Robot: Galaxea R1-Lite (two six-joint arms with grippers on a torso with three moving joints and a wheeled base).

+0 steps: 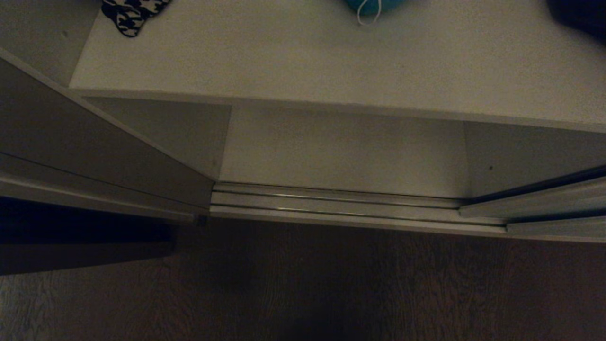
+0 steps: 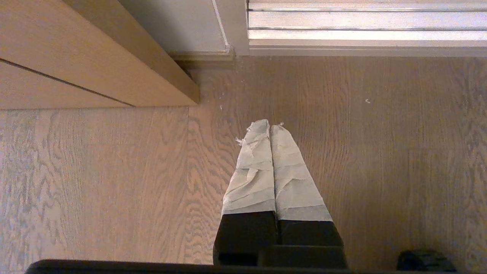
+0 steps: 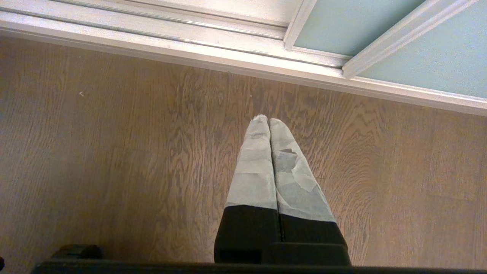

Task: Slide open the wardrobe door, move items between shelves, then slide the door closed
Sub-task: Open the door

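The wardrobe is seen open: the sliding door point(image 3: 357, 26) is pushed to the right, and the floor track point(image 1: 341, 203) lies bare. On the upper shelf point(image 1: 303, 61) a teal toy point(image 1: 374, 4) is seen at the far edge (the green one is not visible); the lower shelf point(image 1: 341, 156) holds nothing visible. Both left gripper point(image 2: 269, 127) and right gripper point(image 3: 268, 121) are held over the floor, fingers closed on nothing. Moving and closing seem left to be done

no legible text, labels, numbers, signs

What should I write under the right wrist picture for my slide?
Shut right gripper hanging over the wood floor.
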